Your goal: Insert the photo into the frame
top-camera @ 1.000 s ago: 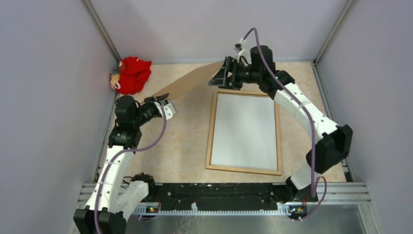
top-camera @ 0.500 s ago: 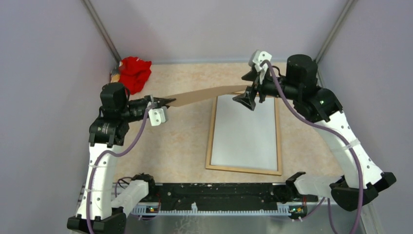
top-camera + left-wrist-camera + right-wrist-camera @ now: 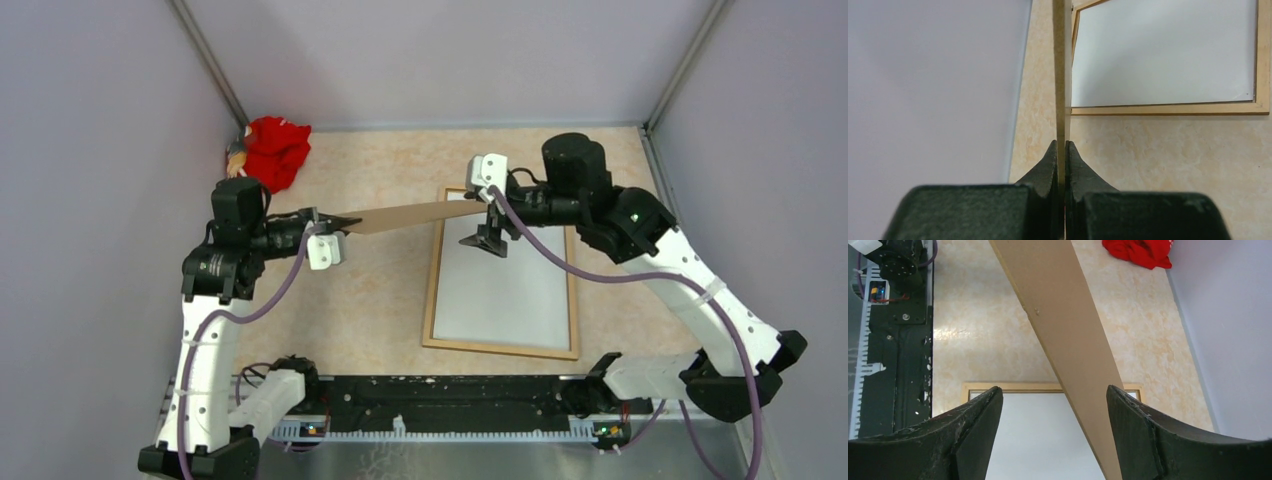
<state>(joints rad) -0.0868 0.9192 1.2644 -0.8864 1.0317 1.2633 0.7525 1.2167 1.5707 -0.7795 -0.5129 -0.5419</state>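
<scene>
Matt cardboard backing board (image 3: 410,216), wooden frame (image 3: 432,290), smooth white photo (image 3: 505,285).

A beige, marbled worktop (image 3: 370,290) lies inside a booth of plain, pale lilac-grey panels: a back wall (image 3: 430,60), a left wall (image 3: 90,200) and a right wall (image 3: 770,180). Slim metal posts (image 3: 208,62) rise at both far corners. A black rail (image 3: 450,400) runs along the worktop's near edge, just beside a grey metal strip (image 3: 480,458). The light is soft and even, and the shadows are faint.

Even diffuse light, soft shadows
</scene>
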